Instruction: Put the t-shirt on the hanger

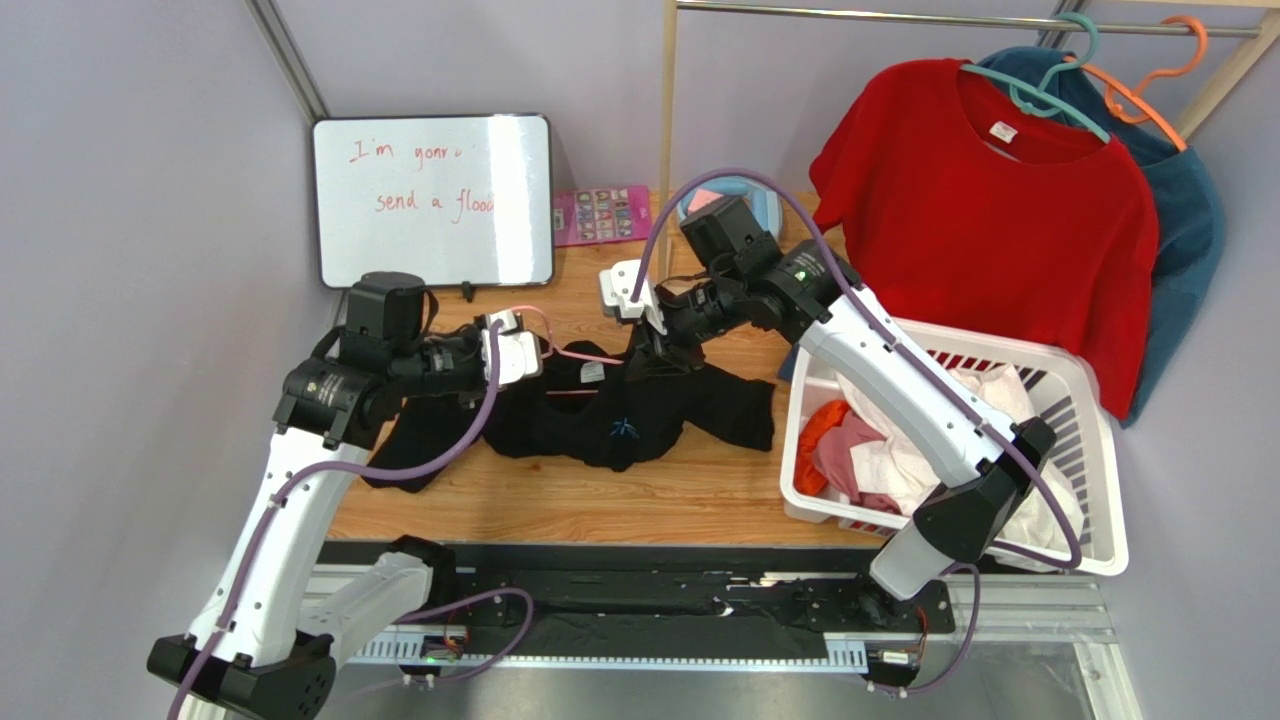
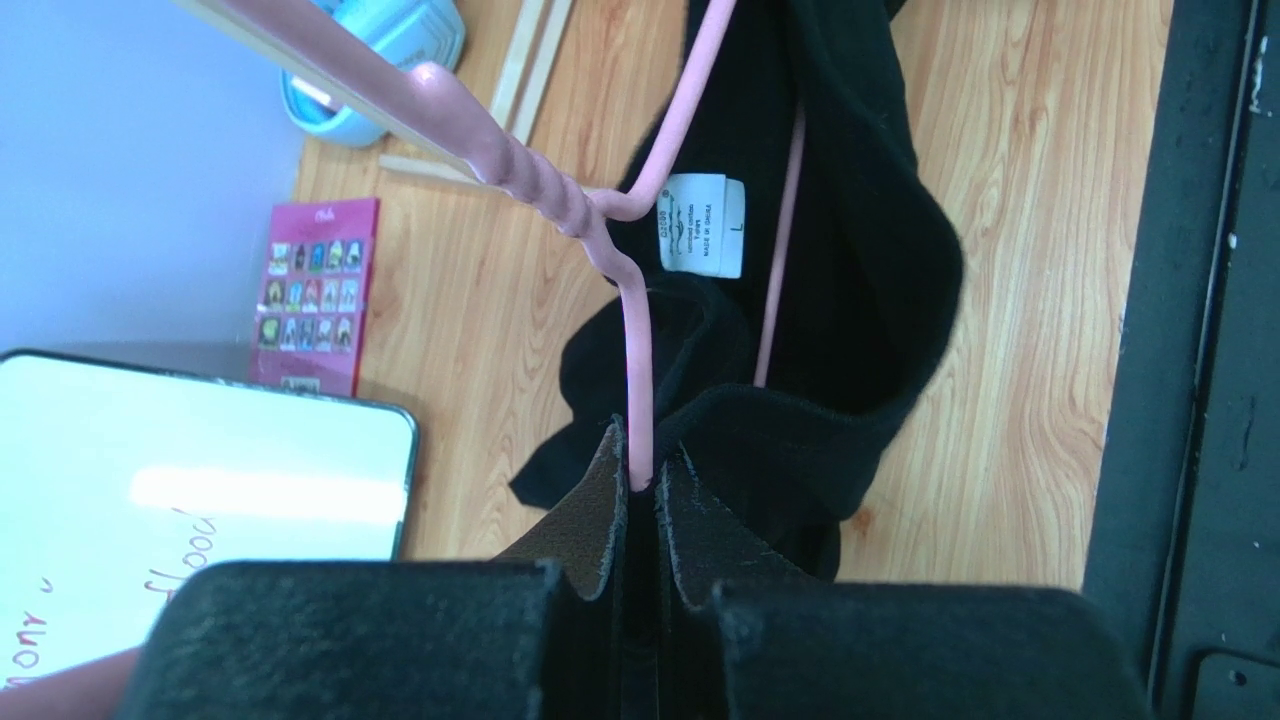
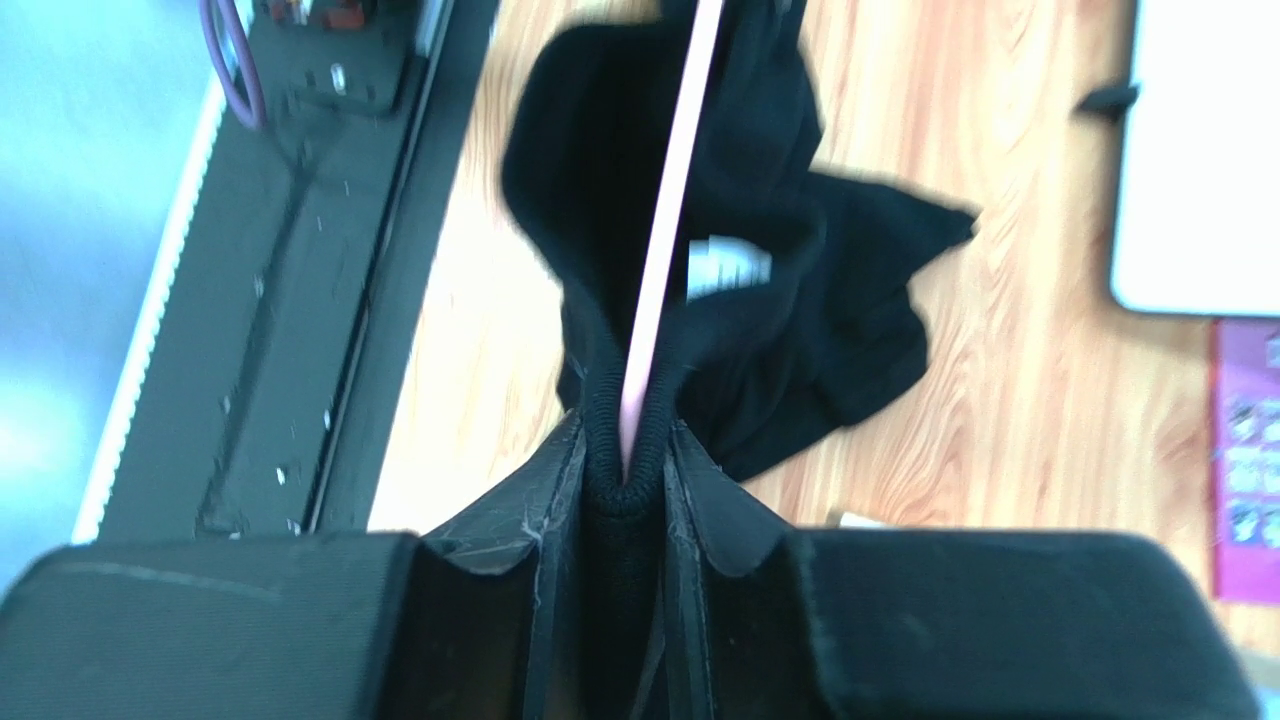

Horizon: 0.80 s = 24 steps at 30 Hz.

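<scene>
**Top view.** The t-shirt [image 1: 601, 420] lies crumpled on the table [image 1: 676, 495] between the two arms, with its chest mark facing up. The left jaws are just left of its collar and the right jaws are at the collar on its far edge. The hanger [image 1: 526, 314] shows as lengths of pink wire between the left and right jaws. The arms and the cloth cover the rest of it.

**Left wrist view.** The left jaws are closed tight on the hanger's wire [image 2: 642, 435], a little below its twisted neck. One side of the frame runs into the neck opening beside the white label [image 2: 703, 225]. A second length of wire crosses the black cloth. Whether it lies over or under the fabric cannot be told.

**Right wrist view.** This view is blurred. The right jaws are pinched narrow on the collar rim [image 3: 624, 473], and the pink wire rises straight from the same spot. Whether the wire is nipped along with the cloth cannot be told.

**Progress.** The job appears to be partly done. One side of the hanger seems to be inside the neck hole. The other side has yet to go in, and the shirt is not yet seated on both shoulders.

**Not visible.** The hook is cut off at the edge of the left wrist view. How far the frame reaches inside the shirt is hidden.
</scene>
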{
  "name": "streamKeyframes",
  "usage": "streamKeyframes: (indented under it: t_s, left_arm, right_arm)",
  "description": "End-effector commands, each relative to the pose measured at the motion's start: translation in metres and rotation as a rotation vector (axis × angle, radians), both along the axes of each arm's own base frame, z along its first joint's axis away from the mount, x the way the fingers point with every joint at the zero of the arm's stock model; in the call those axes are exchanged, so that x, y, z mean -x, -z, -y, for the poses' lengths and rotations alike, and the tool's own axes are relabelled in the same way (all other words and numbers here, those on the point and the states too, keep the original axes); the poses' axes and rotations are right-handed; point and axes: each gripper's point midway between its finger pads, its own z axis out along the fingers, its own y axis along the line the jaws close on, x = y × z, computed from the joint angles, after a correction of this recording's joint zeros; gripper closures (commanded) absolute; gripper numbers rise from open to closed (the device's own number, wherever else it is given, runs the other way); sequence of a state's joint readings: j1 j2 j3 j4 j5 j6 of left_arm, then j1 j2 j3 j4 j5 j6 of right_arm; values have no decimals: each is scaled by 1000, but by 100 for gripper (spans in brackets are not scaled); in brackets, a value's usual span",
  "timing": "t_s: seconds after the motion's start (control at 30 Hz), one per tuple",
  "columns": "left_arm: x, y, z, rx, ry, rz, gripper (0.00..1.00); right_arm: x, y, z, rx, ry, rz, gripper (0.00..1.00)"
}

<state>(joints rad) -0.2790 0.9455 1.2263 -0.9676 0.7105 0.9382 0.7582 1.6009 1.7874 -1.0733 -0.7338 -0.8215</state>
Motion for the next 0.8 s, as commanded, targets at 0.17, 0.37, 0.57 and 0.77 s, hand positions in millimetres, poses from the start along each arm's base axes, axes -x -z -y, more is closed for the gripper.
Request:
streamKeyframes:
  t_s: [0.17, 0.37, 0.57, 0.77]
  left_arm:
    - [-6, -46, 7, 107, -65, 83, 100]
    - [10, -56, -12, 120, -107, 110, 100]
    - [14, -57, -13, 127, -110, 117, 100]
    - [12, -63, -11, 139, -99, 120, 100]
  right_arm:
    - [0, -11, 17, 19, 63, 50, 47]
    - [-17, 38, 81, 145, 171, 36, 48]
    - [-14, 48, 95, 179, 173, 19, 65]
    - [-20, 41, 92, 186, 179, 3, 100]
